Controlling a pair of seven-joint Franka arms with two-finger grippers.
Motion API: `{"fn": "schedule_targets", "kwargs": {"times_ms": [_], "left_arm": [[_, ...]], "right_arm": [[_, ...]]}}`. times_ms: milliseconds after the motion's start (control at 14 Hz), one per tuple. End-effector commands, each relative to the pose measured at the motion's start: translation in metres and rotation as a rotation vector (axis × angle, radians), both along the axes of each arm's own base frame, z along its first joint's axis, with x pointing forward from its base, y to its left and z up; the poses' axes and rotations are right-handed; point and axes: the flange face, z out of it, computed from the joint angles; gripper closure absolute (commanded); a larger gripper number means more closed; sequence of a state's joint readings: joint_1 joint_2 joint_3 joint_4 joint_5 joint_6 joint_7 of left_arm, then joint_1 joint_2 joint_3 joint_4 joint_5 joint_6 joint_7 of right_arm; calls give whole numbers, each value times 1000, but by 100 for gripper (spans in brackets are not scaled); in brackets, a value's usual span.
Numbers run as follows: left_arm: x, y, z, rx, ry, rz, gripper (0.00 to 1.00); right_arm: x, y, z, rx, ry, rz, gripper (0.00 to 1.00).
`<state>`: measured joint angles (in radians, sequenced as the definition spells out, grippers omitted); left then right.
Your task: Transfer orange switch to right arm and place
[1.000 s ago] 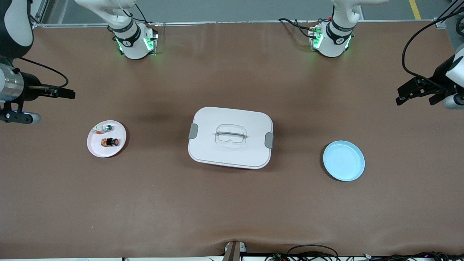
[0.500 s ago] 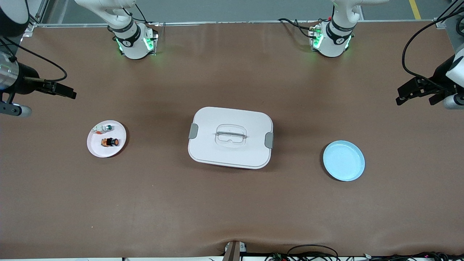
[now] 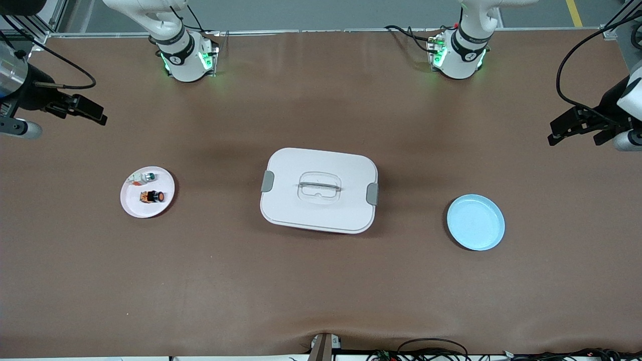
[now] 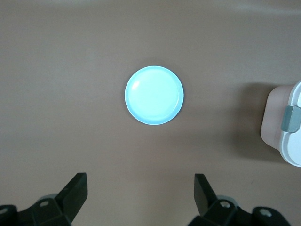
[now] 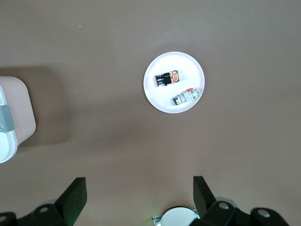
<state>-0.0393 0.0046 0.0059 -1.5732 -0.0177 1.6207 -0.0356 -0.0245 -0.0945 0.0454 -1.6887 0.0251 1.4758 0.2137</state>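
Orange switch lies on white plate at right arm's end, apparently placed; blue plate bare; right pincer and left pincer both released, raised over the surface.

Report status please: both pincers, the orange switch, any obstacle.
Left pincer open, high over table; right pincer open, same. Orange switch on white plate. Blue plate bare. Lidded box between plates.

Container: white lidded box, grey latches, mid-table.
Blue plate: toward left arm's end.
Green-tipped switch: on white plate.
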Motion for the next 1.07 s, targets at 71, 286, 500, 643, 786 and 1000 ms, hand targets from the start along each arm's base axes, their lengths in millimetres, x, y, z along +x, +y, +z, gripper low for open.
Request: {"fn": "schedule_targets", "kwargs": {"times_ms": [71, 286, 500, 643, 786, 1000], "left_arm": [[-2, 1, 4, 11, 2, -16, 0], [-2, 1, 4, 11, 4, -16, 0], [-2, 3, 4, 11, 4, -15, 0], [-2, 3, 3, 11, 6, -16, 0], [-2, 3, 4, 11, 4, -16, 0], [-2, 3, 3, 11, 5, -16, 0]], "right_arm": [[-15, 1, 14, 7, -32, -4, 0], [-18, -1, 20, 3, -39, -1, 0], [-24, -2, 30, 7, -58, 30, 0], [-25, -3, 32, 15, -64, 27, 0], [-26, 6, 33, 20, -64, 62, 0], [-28, 7, 42, 25, -89, 120, 0]]}}
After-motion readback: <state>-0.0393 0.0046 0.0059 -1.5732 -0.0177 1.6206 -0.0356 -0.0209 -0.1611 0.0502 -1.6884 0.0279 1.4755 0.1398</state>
